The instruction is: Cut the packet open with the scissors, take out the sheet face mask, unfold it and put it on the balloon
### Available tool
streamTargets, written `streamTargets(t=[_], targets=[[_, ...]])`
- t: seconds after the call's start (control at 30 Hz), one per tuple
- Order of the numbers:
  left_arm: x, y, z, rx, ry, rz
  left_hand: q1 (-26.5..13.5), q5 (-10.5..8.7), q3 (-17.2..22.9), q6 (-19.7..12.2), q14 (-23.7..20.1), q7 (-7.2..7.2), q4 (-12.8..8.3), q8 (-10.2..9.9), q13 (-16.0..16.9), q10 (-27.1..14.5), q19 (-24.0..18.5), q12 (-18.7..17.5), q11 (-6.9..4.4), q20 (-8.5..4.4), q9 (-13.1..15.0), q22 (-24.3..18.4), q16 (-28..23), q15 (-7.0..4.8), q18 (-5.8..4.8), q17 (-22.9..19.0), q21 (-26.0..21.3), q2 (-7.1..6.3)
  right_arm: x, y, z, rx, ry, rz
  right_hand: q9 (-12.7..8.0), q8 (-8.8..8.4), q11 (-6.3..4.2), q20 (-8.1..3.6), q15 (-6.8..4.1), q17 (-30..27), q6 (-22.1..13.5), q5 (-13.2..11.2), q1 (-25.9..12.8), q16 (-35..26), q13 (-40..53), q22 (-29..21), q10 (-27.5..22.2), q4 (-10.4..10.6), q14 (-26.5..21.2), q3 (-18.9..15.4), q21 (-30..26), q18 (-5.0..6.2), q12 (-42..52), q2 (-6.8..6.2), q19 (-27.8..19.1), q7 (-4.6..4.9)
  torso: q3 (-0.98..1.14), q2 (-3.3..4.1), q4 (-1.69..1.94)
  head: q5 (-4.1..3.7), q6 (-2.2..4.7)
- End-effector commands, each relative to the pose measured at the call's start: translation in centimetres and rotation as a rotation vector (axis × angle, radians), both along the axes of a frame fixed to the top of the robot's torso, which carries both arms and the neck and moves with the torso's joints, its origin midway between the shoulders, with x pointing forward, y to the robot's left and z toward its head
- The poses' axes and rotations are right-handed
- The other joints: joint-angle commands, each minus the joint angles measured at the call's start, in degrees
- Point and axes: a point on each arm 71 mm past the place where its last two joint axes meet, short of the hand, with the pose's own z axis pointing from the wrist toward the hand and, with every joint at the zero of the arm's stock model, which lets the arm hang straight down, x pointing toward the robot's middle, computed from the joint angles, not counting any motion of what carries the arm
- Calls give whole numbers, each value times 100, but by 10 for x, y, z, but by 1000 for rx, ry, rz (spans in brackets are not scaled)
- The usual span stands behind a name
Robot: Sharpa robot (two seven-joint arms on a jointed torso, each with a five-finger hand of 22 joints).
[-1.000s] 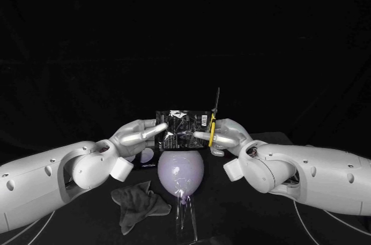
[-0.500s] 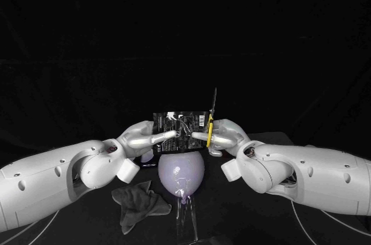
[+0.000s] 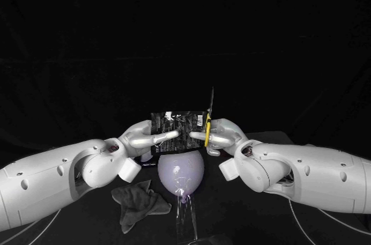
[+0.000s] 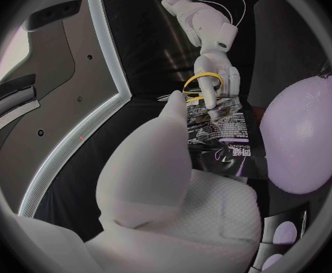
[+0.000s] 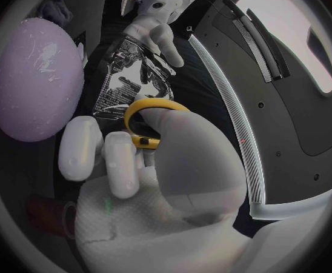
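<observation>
My left hand (image 3: 148, 138) holds a black face-mask packet (image 3: 177, 129) upright above the table, gripping its left side. The packet (image 4: 219, 127) also appears in the left wrist view, and the packet (image 5: 132, 79) in the right wrist view. My right hand (image 3: 222, 135) holds yellow-handled scissors (image 3: 209, 113) at the packet's right edge, blades pointing up. My fingers pass through the yellow handle loop (image 5: 152, 118). The pale purple balloon (image 3: 182, 171) stands just below the packet, nearer to me.
A crumpled dark grey cloth (image 3: 141, 204) lies on the black table left of the balloon's stand (image 3: 184, 218). The balloon (image 4: 302, 136) bulges close beside the packet.
Both hands have drifted slightly with packet and scissors. The scissors have edged closer against the packet's right edge.
</observation>
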Motion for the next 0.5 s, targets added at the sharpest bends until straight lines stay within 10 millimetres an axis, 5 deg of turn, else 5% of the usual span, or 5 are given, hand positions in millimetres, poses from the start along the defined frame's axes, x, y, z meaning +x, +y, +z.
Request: streamTargets(t=[0.03,0.2,0.5], targets=[[0,-3,1,-7,1,10,104,-4,-35,75,60,98,-18,-36,-2,26,120,-20,74,-4,-20,7,23,7,113,-5,38,28,-1,3,1,0,-12,12,12,29,-470,-34,-58,5,2,14,-66,-15,5,329,1431,14,277,35,-16,40,15,-4,8,-28,1,-1,-1,2,4],[2,-3,1,-1,6,34,187,-4,-35,156,81,259,-23,-62,-3,71,236,-28,91,0,-50,2,17,9,181,-14,49,96,-2,5,1,2,-13,17,12,29,-470,-34,-58,5,2,14,-66,-15,5,329,1431,14,277,35,-16,40,15,-4,8,-28,1,-1,-2,-1,4],[5,-2,-2,33,10,88,607,0,228,292,87,503,-99,-170,-15,83,208,-61,111,13,-149,-16,-17,13,200,-41,-11,451,-6,10,2,11,-13,32,16,32,-471,-35,-58,-1,3,14,-73,-17,7,325,1436,9,276,46,-24,42,12,-6,4,-29,1,-2,-3,-35,7]])
